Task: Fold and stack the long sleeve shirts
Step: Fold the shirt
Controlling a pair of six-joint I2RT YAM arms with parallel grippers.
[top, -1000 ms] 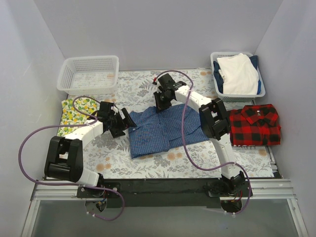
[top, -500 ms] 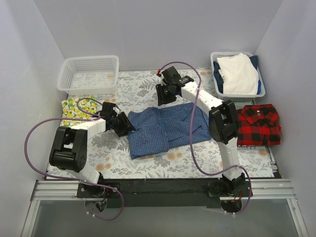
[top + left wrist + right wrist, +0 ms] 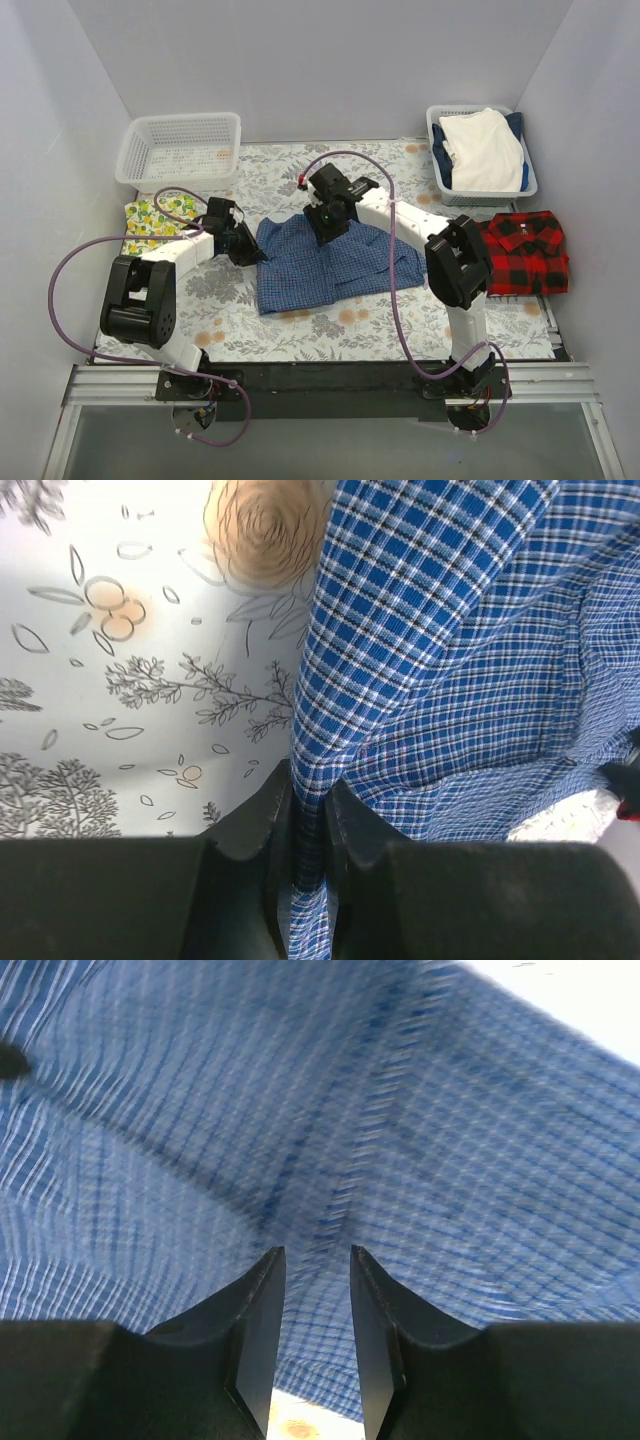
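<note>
A floral-patterned surface (image 3: 230, 310) carries a blue checked shirt (image 3: 300, 280) rumpled at its middle, a folded red-and-black plaid shirt (image 3: 525, 255) at the right edge, a lemon-print cloth (image 3: 148, 218) at the left, a white basket (image 3: 170, 178) far left, and a second basket (image 3: 482, 196) far right.

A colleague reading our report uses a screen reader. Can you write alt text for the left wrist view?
The left gripper, black-fingered, pinches a fold of the blue checked shirt, seen close up. The shirt fills the picture's right side, lying over a white floral tablecloth.
</note>
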